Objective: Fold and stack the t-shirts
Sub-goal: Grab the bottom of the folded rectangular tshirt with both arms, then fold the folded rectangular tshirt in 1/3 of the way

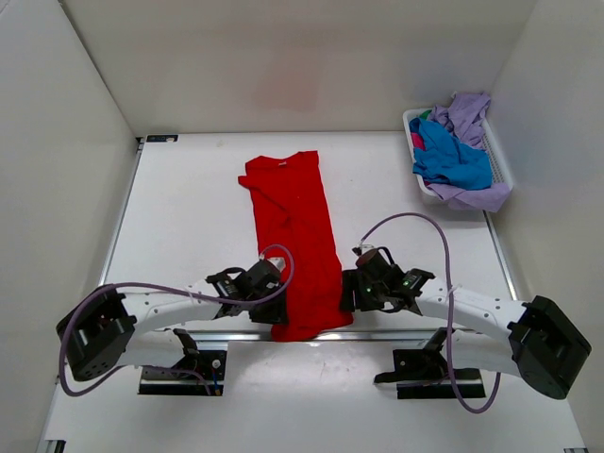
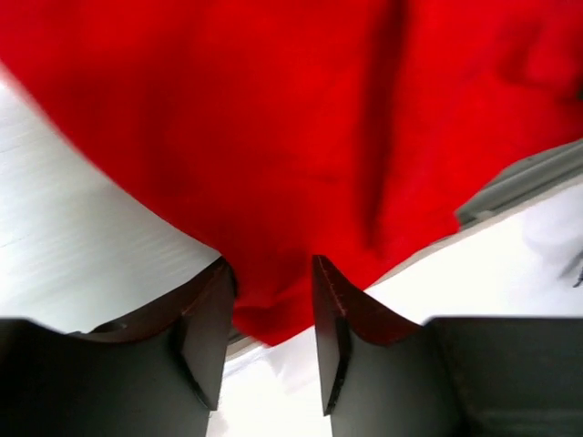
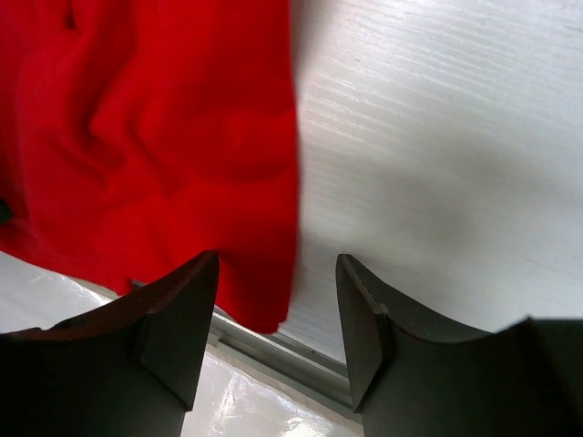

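Top external shows basket [image 1: 503, 162]; left wrist: left tool [image 2: 271, 314] straddling red t-shirt [image 2: 273, 137]

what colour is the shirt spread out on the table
Plain bright red, no pattern. The t-shirt shows best in the top external view.

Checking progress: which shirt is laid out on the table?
The red t-shirt, stretched along the table; the blue shirt and purple shirt lie bunched in the basket.
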You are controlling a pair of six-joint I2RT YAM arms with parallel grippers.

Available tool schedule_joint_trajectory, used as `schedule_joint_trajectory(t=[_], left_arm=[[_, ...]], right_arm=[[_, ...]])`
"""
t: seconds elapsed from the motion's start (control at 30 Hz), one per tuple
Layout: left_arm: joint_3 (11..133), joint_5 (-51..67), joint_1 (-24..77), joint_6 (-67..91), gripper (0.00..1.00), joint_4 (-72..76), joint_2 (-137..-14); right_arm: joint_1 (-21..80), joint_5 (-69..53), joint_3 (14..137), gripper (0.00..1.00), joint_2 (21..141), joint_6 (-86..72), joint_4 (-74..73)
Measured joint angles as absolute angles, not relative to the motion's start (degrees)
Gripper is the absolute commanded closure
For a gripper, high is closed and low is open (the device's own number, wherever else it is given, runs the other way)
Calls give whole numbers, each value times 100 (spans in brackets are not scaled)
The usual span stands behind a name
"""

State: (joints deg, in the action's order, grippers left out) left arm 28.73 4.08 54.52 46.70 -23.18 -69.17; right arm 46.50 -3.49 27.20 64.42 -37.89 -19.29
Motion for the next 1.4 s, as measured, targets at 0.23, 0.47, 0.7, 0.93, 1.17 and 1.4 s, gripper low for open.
schedule_joint_trajectory(t=[0.23,0.47,0.7,0.93,1.17,1.4], left_arm=[[2993,447,5660,4923,50,-2032,-7194],[3017,340,5625,4856,100,-2578,-7131],[3048,368,5647,4849,100,-2886,-7011],[3345,443,5505,4759,100,-3787,-6477],[4093,720,4554,4261,100,-4407,-6392],[4980,1081,3306,3483,100,-4683,-6989]], right_arm=[[4842,-292,2818,57,6602,-3819,-1896],[4928,-375,2783,100,6761,-3887,-1916],[5164,-482,2915,100,6788,-3898,-2189],[5236,-814,3632,99,6700,-3782,-2902],[4689,-1225,4893,100,7295,-3100,-3581],[3793,-1623,5992,100,8208,-2239,-4066]])
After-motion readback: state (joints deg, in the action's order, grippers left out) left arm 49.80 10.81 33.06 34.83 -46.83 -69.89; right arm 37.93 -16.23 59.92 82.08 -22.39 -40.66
